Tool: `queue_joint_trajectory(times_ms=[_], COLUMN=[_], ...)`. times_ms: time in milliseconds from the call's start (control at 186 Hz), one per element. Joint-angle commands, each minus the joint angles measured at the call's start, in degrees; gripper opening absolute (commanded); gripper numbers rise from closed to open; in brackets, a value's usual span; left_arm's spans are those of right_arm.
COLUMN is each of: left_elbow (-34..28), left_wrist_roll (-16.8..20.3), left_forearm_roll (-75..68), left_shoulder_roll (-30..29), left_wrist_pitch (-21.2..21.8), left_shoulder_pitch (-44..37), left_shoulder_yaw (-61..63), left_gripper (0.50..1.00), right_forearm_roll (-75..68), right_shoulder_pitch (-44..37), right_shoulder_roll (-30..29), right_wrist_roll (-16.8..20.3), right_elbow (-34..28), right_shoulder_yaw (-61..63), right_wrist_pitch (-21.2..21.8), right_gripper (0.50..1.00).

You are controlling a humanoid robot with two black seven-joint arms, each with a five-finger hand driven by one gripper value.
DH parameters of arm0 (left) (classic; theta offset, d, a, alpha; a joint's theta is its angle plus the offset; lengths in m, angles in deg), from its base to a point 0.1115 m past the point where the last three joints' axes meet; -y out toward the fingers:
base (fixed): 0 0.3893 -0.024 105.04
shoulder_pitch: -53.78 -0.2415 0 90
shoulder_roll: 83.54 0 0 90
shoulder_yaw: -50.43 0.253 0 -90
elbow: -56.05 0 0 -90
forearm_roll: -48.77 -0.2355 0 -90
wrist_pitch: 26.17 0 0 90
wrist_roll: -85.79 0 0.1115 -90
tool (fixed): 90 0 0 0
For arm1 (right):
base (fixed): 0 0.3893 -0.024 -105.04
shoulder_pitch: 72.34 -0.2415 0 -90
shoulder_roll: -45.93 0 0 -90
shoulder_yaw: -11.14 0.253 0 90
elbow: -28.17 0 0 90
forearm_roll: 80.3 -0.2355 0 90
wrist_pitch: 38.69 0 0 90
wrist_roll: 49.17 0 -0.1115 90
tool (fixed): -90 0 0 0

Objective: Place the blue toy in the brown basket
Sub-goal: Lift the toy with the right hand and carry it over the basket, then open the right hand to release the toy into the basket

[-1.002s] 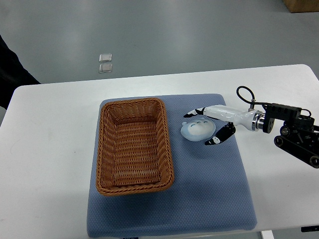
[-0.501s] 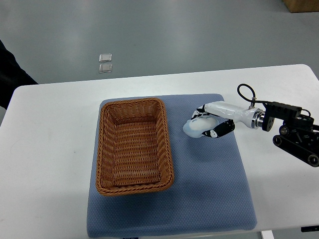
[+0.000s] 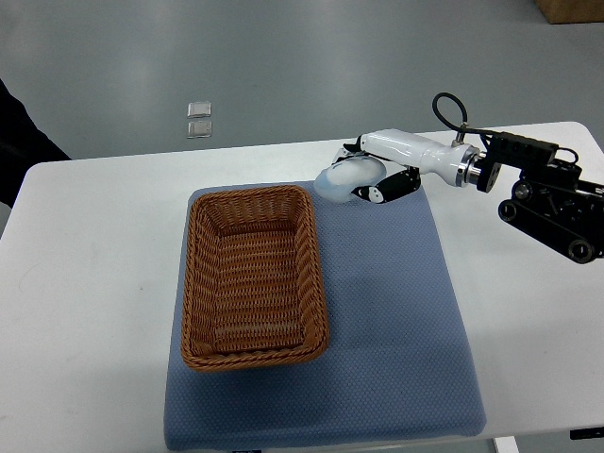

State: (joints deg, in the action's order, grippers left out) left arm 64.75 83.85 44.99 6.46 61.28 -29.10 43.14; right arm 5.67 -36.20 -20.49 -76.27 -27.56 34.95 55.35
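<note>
Top view shows the right robot hand (image 3: 363,179) curled around the blue toy (image 3: 338,179), held above the blue mat (image 3: 396,321) just past the brown basket (image 3: 253,274)'s upper-right corner, likely high enough to clear the rim.

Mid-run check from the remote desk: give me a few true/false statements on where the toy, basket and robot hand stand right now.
1. The right robot hand grips the blue toy. True.
2. The toy lies inside the brown basket. False: it is held just off the basket's far right corner.
3. The basket holds nothing. True.
4. The basket sits directly on the white table. False: it rests on the blue mat.
5. The left arm is reaching in. False: none shows.
</note>
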Motion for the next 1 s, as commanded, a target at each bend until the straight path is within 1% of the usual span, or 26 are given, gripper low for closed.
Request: queue_joint_trajectory(times_ms=[0,210,323,512,636,722,727,754,760,792,819,846,900,938,981,997], left_elbow=[0.0,-0.09,0.0,0.0,0.0,0.0,0.0,0.0,0.0,0.0,0.0,0.0,0.0,0.0,0.0,0.0], left_wrist_roll=[0.0,0.0,0.0,0.0,0.0,0.0,0.0,0.0,0.0,0.0,0.0,0.0,0.0,0.0,0.0,0.0], left_forearm_roll=[0.0,0.0,0.0,0.0,0.0,0.0,0.0,0.0,0.0,0.0,0.0,0.0,0.0,0.0,0.0,0.0], left_shoulder_roll=[0.0,0.0,0.0,0.0,0.0,0.0,0.0,0.0,0.0,0.0,0.0,0.0,0.0,0.0,0.0,0.0], left_wrist_pitch=[0.0,0.0,0.0,0.0,0.0,0.0,0.0,0.0,0.0,0.0,0.0,0.0,0.0,0.0,0.0,0.0], left_shoulder_pitch=[0.0,0.0,0.0,0.0,0.0,0.0,0.0,0.0,0.0,0.0,0.0,0.0,0.0,0.0,0.0,0.0], left_shoulder_yaw=[0.0,0.0,-0.09,-0.09,-0.09,-0.09,-0.09,-0.09,-0.09,-0.09,-0.09,-0.09,-0.09,-0.09,-0.09,-0.09], left_gripper=[1.0,1.0,1.0,1.0,1.0,1.0,1.0,1.0,1.0,1.0,1.0,1.0,1.0,1.0,1.0,1.0], right_forearm_roll=[-0.27,-0.18,-0.18,-0.36,-3.17,-3.96,-3.96,-3.96,-3.96,-3.96,-4.05,-4.05,-4.05,-4.05,-4.05,-4.05], right_shoulder_pitch=[-2.31,-4.24,-4.95,-7.23,-8.64,-9.17,-9.17,-9.17,-9.17,-9.08,-9.08,-8.9,-8.73,-8.55,-8.46,-8.46], right_shoulder_roll=[-1.96,-6.26,-8.99,-11.63,-13.38,-14.26,-14.44,-14.7,-14.79,-15.05,-15.14,-15.23,-15.32,-15.32,-15.32,-15.32], right_wrist_roll=[-0.58,-0.93,-0.93,-0.93,-0.76,-0.76,-0.76,-0.76,-0.76,-0.76,-0.76,-0.76,-0.76,-0.76,-0.76,-0.76], right_elbow=[0.01,0.1,0.54,2.47,2.91,3.44,3.53,3.53,3.53,3.61,3.7,3.7,3.7,3.7,3.7,3.7], right_shoulder_yaw=[-2.72,-8.25,-10.19,-11.24,-12.74,-13.97,-13.97,-14.05,-14.05,-14.14,-14.14,-14.05,-14.05,-14.06,-14.05,-14.05], right_wrist_pitch=[0.36,0.27,0.18,0.09,0.01,-0.79,-1.05,-1.31,-1.49,-2.01,-2.28,-2.81,-3.25,-3.51,-3.6,-3.6], right_gripper=[0.568,0.582,0.605,0.633,0.65,0.707,0.717,0.727,0.737,0.762,0.776,0.805,0.832,0.87,0.897,0.897])
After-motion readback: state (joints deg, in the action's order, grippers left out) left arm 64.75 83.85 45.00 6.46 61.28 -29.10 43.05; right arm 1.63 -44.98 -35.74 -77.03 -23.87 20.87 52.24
